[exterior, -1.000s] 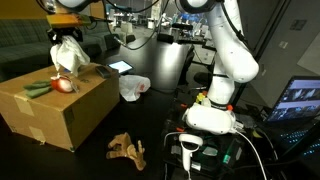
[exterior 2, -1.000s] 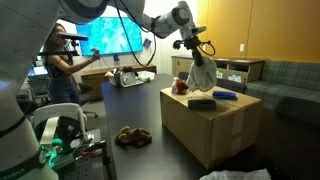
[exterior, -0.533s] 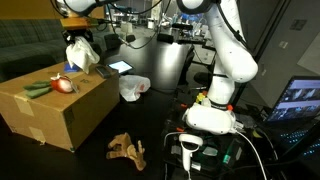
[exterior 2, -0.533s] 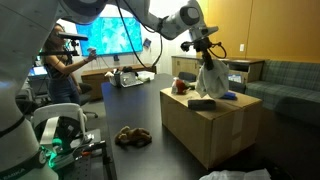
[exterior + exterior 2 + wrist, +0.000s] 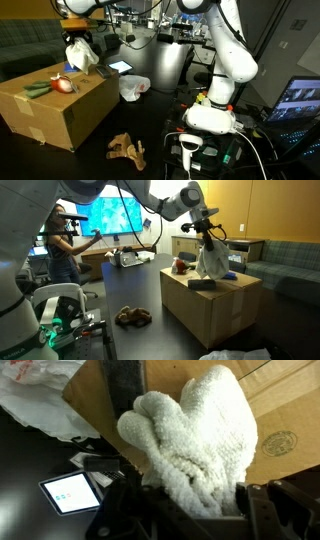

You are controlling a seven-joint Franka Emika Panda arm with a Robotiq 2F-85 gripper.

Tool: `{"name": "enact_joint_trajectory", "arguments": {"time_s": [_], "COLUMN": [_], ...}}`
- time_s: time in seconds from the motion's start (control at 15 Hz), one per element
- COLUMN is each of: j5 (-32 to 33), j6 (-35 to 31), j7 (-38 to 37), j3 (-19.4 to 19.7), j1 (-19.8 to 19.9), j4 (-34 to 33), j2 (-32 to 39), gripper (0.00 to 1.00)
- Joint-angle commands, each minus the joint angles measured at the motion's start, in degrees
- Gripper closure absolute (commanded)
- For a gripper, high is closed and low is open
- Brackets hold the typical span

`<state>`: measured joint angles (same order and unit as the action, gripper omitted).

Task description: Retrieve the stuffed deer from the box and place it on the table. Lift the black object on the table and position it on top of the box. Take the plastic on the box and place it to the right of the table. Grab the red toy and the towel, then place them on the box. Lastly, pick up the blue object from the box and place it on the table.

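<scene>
Fingers stay clamped on the towel, now hanging farther across the box.

scanner: white head | tablet: lit, lying flat | person: standing by wall screen

Fluffy white towel hanging over box; deer on table.
</scene>
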<state>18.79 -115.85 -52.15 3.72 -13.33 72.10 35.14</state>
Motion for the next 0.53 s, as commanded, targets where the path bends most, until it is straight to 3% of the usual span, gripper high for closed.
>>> {"name": "enact_joint_trajectory", "arguments": {"time_s": [0.0,0.47], "j5": [-0.2,-4.4], "j6": [-4.0,-15.7], "j7": [1.1,11.4], "j3": [-0.7,-5.2], "j1": [-1.6,-2.0], "j4": [-1.4,-7.0], "j2": [-0.1,5.1], "gripper": [0.90,0.91]}}
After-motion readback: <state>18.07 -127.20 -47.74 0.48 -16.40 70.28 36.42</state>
